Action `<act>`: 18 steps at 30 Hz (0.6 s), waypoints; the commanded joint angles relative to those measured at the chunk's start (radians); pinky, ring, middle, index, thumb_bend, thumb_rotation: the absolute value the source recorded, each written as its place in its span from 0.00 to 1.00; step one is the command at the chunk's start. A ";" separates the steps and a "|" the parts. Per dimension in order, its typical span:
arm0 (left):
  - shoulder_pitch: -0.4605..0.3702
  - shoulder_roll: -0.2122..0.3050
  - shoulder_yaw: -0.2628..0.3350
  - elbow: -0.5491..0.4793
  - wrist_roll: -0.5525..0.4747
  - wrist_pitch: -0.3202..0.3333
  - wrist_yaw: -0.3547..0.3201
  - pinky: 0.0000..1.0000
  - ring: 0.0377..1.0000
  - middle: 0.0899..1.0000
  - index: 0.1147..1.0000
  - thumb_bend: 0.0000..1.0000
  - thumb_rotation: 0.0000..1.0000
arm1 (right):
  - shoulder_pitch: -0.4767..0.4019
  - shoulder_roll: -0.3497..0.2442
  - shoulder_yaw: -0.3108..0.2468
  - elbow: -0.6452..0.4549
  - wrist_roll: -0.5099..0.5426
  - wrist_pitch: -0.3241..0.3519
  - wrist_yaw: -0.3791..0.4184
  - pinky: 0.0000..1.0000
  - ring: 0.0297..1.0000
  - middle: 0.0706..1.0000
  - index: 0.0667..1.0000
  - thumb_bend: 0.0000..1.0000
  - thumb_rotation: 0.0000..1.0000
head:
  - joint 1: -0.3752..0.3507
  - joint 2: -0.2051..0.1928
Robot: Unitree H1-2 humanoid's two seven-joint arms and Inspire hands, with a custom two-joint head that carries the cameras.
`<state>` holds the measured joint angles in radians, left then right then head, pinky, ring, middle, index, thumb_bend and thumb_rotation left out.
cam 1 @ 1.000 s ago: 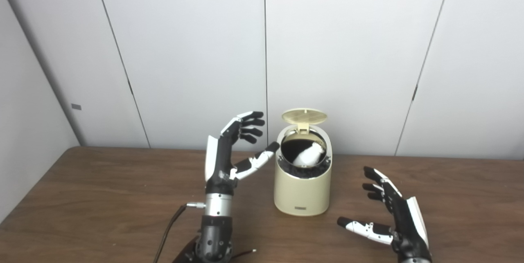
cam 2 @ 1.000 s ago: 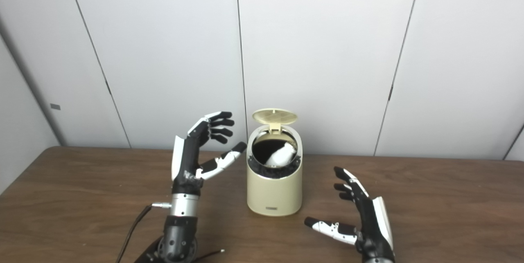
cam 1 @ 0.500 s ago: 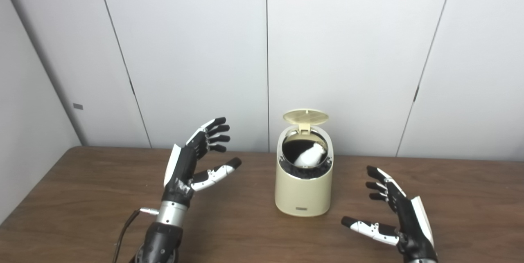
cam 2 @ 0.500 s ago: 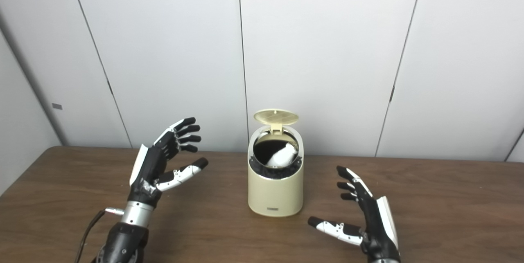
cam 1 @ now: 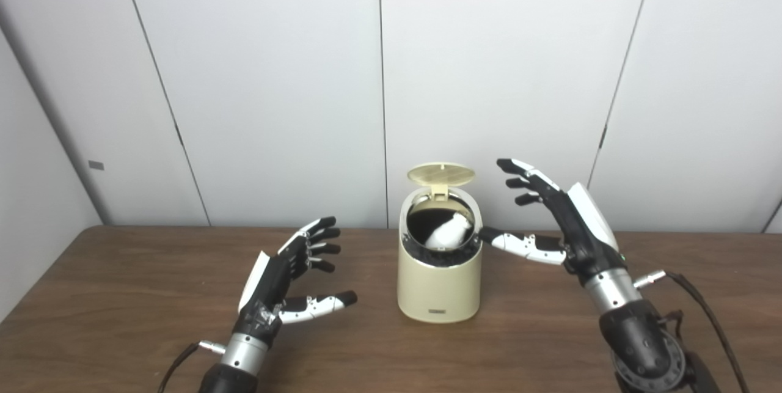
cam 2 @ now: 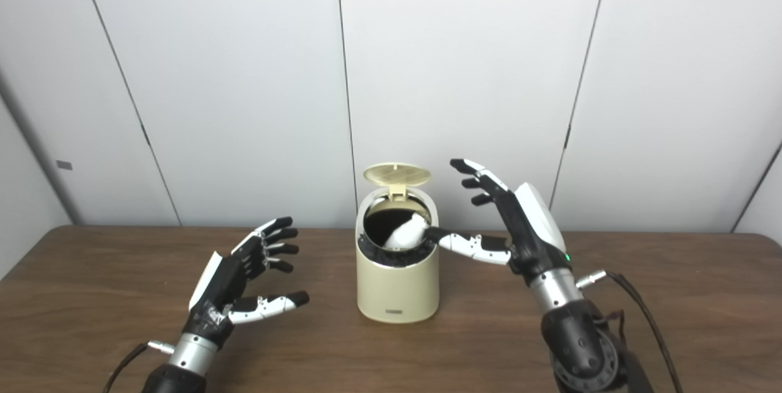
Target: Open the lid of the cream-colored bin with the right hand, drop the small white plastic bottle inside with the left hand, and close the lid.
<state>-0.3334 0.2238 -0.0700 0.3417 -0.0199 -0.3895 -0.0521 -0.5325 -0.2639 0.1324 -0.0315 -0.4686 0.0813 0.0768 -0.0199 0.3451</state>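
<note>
The cream-colored bin [cam 1: 438,292] stands mid-table with its round lid [cam 1: 441,173] tipped up at the back. The small white plastic bottle [cam 1: 446,233] lies inside, against the dark liner. My right hand [cam 1: 559,222] is raised just right of the bin, open, its thumb reaching the bin's rim and its fingers level with the lid. My left hand [cam 1: 287,283] hovers low over the table to the left of the bin, open and holding nothing.
The brown wooden table [cam 1: 122,295] runs across the view, with white wall panels [cam 1: 275,75] close behind the bin. Cables trail from both wrists near the front edge.
My right hand has risen from the table to the bin's right side, thumb at the rim. My left hand has dropped lower and further from the bin. The camera shifted slightly.
</note>
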 commanded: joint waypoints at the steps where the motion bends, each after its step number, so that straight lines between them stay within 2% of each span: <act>1: -0.028 -0.010 0.011 -0.005 0.001 -0.055 -0.008 0.65 0.75 0.80 0.84 0.81 0.06 | -0.078 -0.030 0.010 -0.042 -0.037 0.037 0.036 0.70 0.82 0.86 0.85 0.60 0.62 | -0.008 -0.005; 10: -0.026 -0.047 0.017 0.049 0.021 -0.073 -0.012 0.65 0.74 0.80 0.84 0.80 0.09 | -0.200 -0.074 0.076 -0.030 -0.137 0.132 0.154 0.77 0.89 0.88 0.87 0.64 0.78 | -0.017 -0.008; 14: -0.025 -0.059 0.018 0.054 0.022 -0.073 -0.016 0.65 0.75 0.80 0.84 0.80 0.08 | -0.243 -0.088 0.104 -0.005 -0.164 0.121 0.178 0.74 0.89 0.87 0.86 0.67 0.83 | -0.013 -0.007; 18: -0.026 -0.070 0.023 0.056 0.023 -0.072 -0.020 0.64 0.74 0.81 0.84 0.79 0.06 | -0.273 -0.084 0.115 0.018 -0.160 0.100 0.184 0.74 0.86 0.85 0.80 0.68 0.81 | -0.006 -0.004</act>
<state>-0.3448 0.1668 -0.0480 0.3884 -0.0025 -0.4195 -0.0757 -0.7427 -0.3371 0.2516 0.0027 -0.6211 0.2091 0.2714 -0.0276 0.3405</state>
